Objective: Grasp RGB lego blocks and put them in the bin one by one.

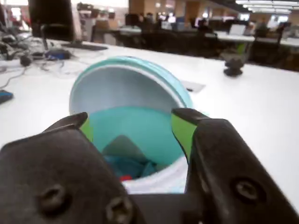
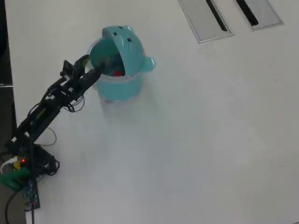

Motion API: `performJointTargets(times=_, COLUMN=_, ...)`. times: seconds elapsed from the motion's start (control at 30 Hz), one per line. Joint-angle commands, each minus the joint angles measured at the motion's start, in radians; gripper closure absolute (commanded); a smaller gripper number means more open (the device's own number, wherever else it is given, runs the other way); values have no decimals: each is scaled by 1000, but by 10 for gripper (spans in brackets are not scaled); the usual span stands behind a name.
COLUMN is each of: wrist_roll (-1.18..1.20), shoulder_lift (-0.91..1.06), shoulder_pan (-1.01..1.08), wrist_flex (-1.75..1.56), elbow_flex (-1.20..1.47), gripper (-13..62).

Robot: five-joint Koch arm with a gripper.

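The bin [image 2: 117, 91] is a round teal tub whose domed flap lid [image 2: 122, 44] is tipped up. In the wrist view the bin's pale rim [image 1: 156, 179] and raised lid [image 1: 126, 84] fill the middle. At its bottom lies a red lego block [image 1: 124, 178], which also shows in the overhead view [image 2: 118, 73]. A blurred blue shape [image 1: 133, 166] lies next to it. My gripper [image 1: 131, 119] hangs over the bin's left rim in the overhead view [image 2: 91, 66]. It is open, with nothing between its green-padded fingers [image 1: 181, 130].
Two flat grey slotted panels [image 2: 205, 18] [image 2: 259, 11] lie at the table's far right in the overhead view. The arm's base and cables [image 2: 23, 172] sit at the left edge. In the wrist view, cables and dark gear [image 1: 46, 53] and a small dark object [image 1: 232, 63] stand behind the bin.
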Motion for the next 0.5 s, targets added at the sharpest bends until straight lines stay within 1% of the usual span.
performJointTargets(times=0.0, wrist_roll=2, shoulder_lift=129, shoulder_pan=32, wrist_flex=-51, elbow_flex=31, gripper=178)
performJointTargets(times=0.13, wrist_roll=2, shoulder_lift=255, shoulder_pan=66, wrist_flex=-140, elbow_flex=209, gripper=178)
performJointTargets(times=0.27, wrist_roll=63, shoulder_lift=357, shoulder_pan=80, wrist_flex=-146, elbow_flex=334, gripper=178)
performJointTargets(times=0.47, wrist_roll=63, shoulder_lift=486, shoulder_pan=104, wrist_flex=-149, elbow_flex=505, gripper=177)
